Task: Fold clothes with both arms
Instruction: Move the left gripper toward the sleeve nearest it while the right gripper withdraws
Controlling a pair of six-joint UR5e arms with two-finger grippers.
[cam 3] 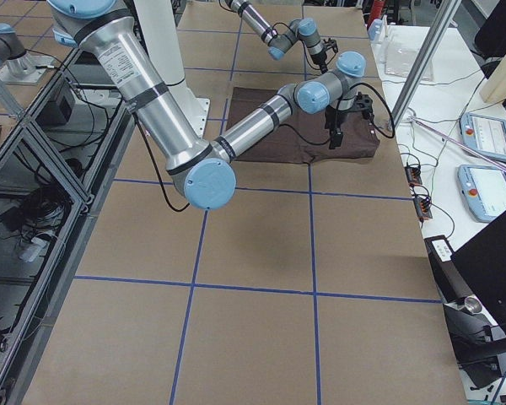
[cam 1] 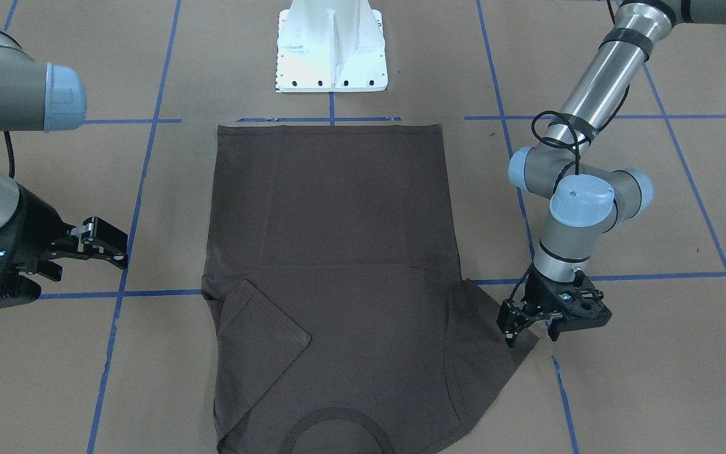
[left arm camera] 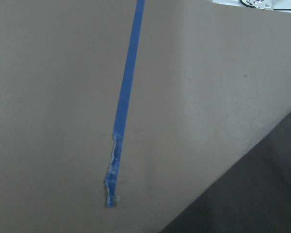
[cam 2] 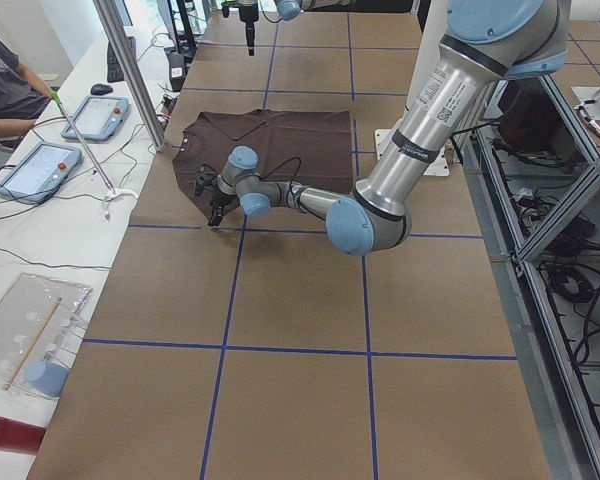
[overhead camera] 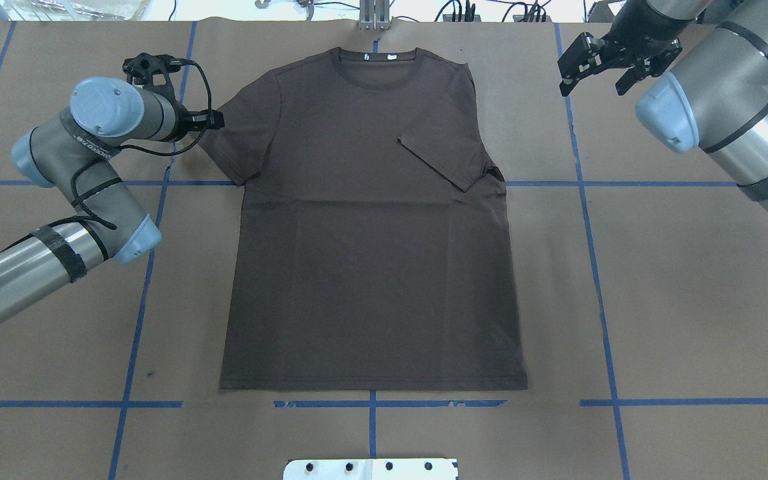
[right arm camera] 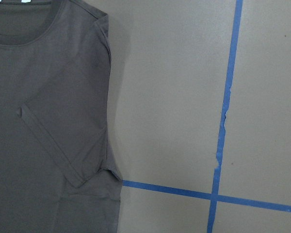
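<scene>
- left gripper [cam 1: 531,338] is down low at the outer tip of the shirt's left sleeve [overhead camera: 241,137]. Jaws are apart, with one fingertip [cam 1: 509,340] over the sleeve edge and the other out over the bare table [overhead camera: 691,300]
- nothing is pinched in it as far as I can see, and honestly I can't tell if that fingertip is touching the cloth or sitting just above it
- right gripper [overhead camera: 594,77] is spread wide, holding nothing. It hangs over the table off the shirt's right shoulder, well apart from the fabric, near a blue tape line [overhead camera: 597,267]
- the T-shirt [overhead camera: 371,253] lies flat in the middle of the table, dark grey-brown, pretty smooth with only faint creases
- collar [overhead camera: 376,67] is at the far edge from the robot, with the little white tags [overhead camera: 377,58] showing inside it
- hem [overhead camera: 371,387] is straight, on the robot's side
- right sleeve [overhead camera: 447,157] is folded in over the chest, while the left sleeve is spread out flat
</scene>
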